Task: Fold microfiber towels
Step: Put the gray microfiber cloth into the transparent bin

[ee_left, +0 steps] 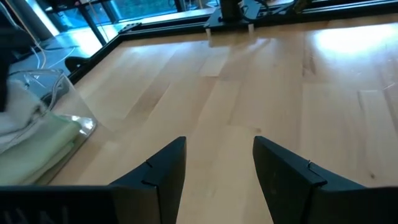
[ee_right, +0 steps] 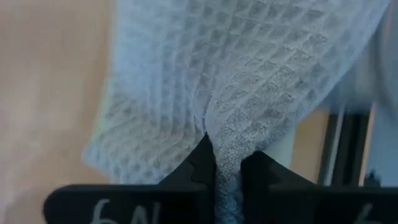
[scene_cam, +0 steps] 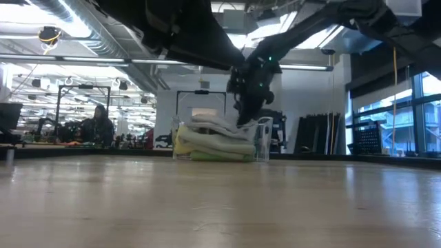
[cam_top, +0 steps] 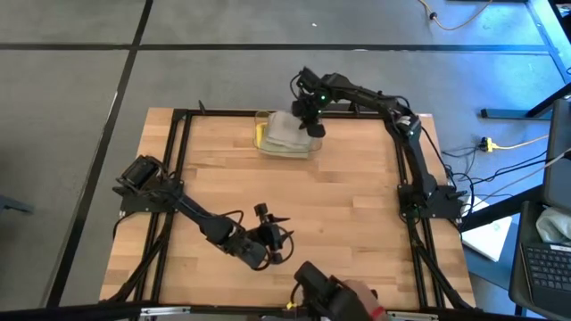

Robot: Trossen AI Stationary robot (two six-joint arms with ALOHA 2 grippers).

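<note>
A stack of folded microfiber towels lies in a clear plastic bin at the table's far edge: the grey towel on top, pale sage and yellow layers below. My right gripper stands over the bin's right end, shut on the grey towel. My left gripper is open and empty over bare wood near the table's front, seen in the high view. My right gripper pinches a bunched fold of the grey towel between its two fingers, coming from above and pointing down. The cloth fans out beyond the fingertips and the rest of the towel lies on the stack in the bin.
The black frame rails run around the wooden tabletop. A dark device with a red part sits at the front edge. Bare wood lies between the bin and my left gripper.
</note>
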